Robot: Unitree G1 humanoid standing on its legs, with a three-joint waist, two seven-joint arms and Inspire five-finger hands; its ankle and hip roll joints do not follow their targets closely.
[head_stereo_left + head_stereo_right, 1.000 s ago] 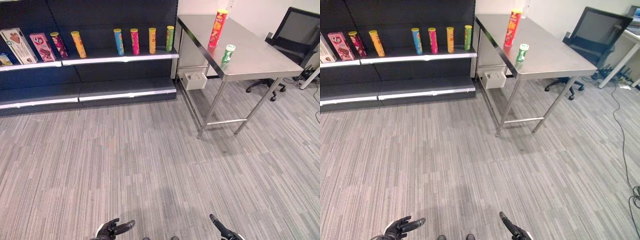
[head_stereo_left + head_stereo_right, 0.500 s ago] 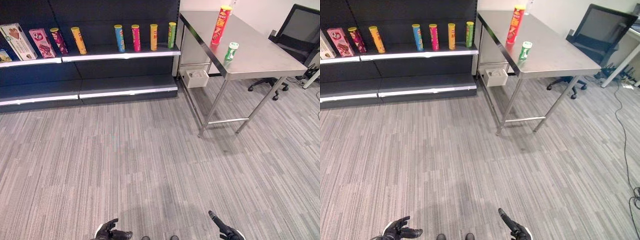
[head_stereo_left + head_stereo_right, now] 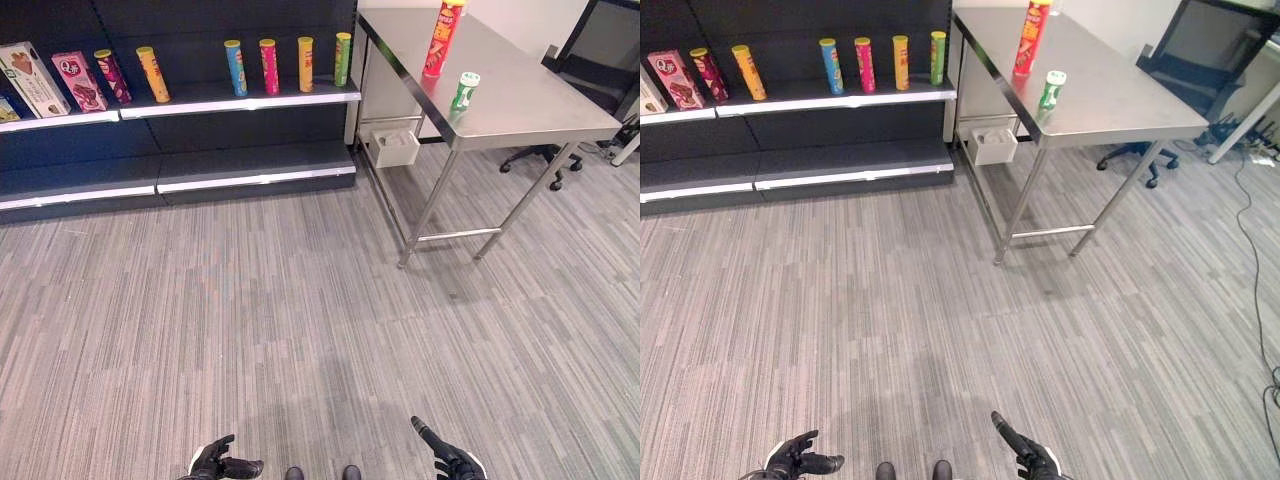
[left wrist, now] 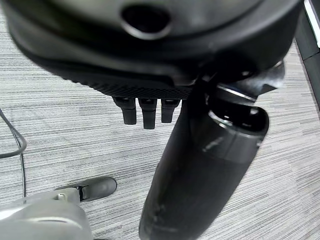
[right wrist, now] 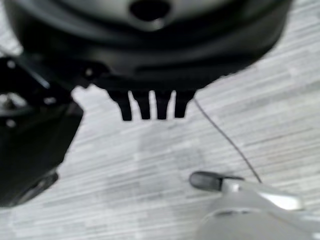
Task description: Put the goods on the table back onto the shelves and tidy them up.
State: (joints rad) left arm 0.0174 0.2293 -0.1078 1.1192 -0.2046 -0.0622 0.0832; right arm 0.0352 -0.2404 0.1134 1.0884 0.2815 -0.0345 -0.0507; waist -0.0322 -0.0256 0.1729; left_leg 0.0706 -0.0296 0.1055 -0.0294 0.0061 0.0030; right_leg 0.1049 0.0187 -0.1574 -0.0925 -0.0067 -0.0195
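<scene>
A wide grey carpeted floor [image 3: 300, 320] stretches ahead. At the far right stands a steel table [image 3: 530, 105] with two goods on it: a tall red tube [image 3: 441, 40] standing upright near the far end, and a small green-and-white can [image 3: 463, 91] close to the near edge. To the left of the table runs a dark shelf unit [image 3: 200, 100]; its upper shelf already carries a spaced row of four upright tubes [image 3: 268, 66], two more tubes [image 3: 128, 75] further left, and boxes [image 3: 55, 82] at the far left. The lower shelf holds nothing that can be seen. The left hand [image 3: 222, 464] and the right hand [image 3: 447, 459] hang low at the bottom of the view, well away from table and shelves — both are empty, with fingers relaxed rather than curled. The task looks barely begun: both table goods are yet to be collected and shelved.
</scene>
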